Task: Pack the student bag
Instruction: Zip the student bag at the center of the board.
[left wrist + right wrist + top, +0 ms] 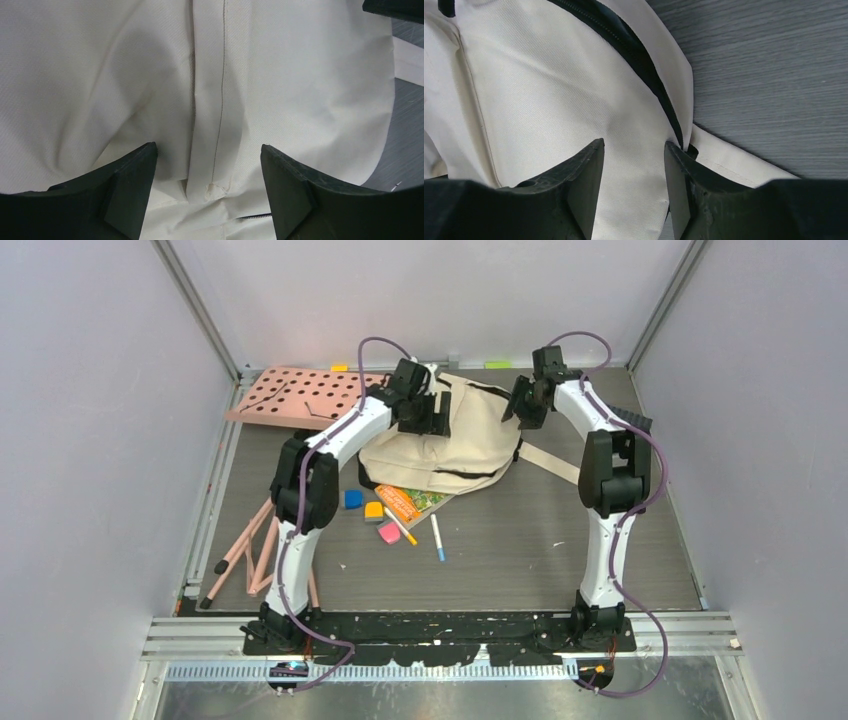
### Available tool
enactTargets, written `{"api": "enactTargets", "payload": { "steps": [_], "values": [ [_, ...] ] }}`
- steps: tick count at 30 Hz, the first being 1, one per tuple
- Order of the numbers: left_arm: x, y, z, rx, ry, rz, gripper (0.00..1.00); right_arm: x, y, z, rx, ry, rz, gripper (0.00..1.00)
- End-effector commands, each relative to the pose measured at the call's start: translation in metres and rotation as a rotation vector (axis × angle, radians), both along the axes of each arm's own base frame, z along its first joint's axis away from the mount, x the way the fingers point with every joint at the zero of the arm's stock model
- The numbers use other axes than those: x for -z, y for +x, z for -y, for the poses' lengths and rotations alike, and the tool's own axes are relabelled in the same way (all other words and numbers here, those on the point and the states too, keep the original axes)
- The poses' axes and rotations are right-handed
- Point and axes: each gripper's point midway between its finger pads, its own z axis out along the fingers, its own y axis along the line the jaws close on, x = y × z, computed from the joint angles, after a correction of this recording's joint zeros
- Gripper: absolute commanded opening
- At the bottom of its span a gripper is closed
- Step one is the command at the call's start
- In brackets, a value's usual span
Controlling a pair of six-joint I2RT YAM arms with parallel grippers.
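Observation:
The student bag [462,432], a cream fabric backpack with a black zipper line, lies flat at the back middle of the table. My left gripper [424,412] hovers over its left part, open, with a stitched seam of the bag [300,75] between the spread fingers [131,180]. My right gripper [521,402] is at the bag's right edge, open, its jaws straddling cream fabric [549,90] beside the black zipper [634,50]. An orange and green book [410,502] lies partly under the bag's front edge.
In front of the bag lie a blue block [353,499], an orange block [373,510], a pink block [389,532] and two pens [438,537]. A pink perforated board [300,395] lies at the back left. Pink sticks [245,550] lie at the left. A cream strap [550,462] trails right.

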Motion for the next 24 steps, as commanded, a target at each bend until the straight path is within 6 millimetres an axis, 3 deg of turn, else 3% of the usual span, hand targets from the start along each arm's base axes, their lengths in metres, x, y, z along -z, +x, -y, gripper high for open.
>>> {"api": "enactTargets", "payload": {
  "steps": [1,5,8,9,12,18,21,24],
  "values": [
    [0.001,-0.009,0.008,0.033,0.05,-0.012,0.72,-0.015,0.006,-0.01,-0.029,0.038,0.019,0.49],
    [0.017,-0.02,0.008,0.042,0.119,-0.038,0.53,-0.022,0.004,-0.01,-0.038,0.044,0.029,0.25],
    [0.023,-0.027,0.006,0.039,0.149,-0.048,0.31,-0.031,0.0,-0.01,-0.047,0.051,0.04,0.06],
    [0.022,-0.03,0.005,0.039,0.151,-0.049,0.2,-0.03,-0.002,-0.01,-0.049,0.05,0.035,0.03],
    [0.015,-0.038,0.006,0.054,0.135,-0.039,0.02,-0.039,-0.01,-0.008,-0.056,0.043,0.045,0.01],
    [-0.005,-0.072,0.019,0.133,0.048,-0.025,0.0,-0.047,-0.042,0.002,-0.051,0.006,0.037,0.01],
    [-0.023,-0.094,0.027,0.196,0.006,0.007,0.0,-0.065,-0.053,0.007,-0.044,-0.01,0.07,0.01],
    [-0.033,-0.111,0.028,0.22,-0.016,0.016,0.0,-0.079,-0.057,0.007,-0.048,-0.006,0.1,0.1]
  ]
}}
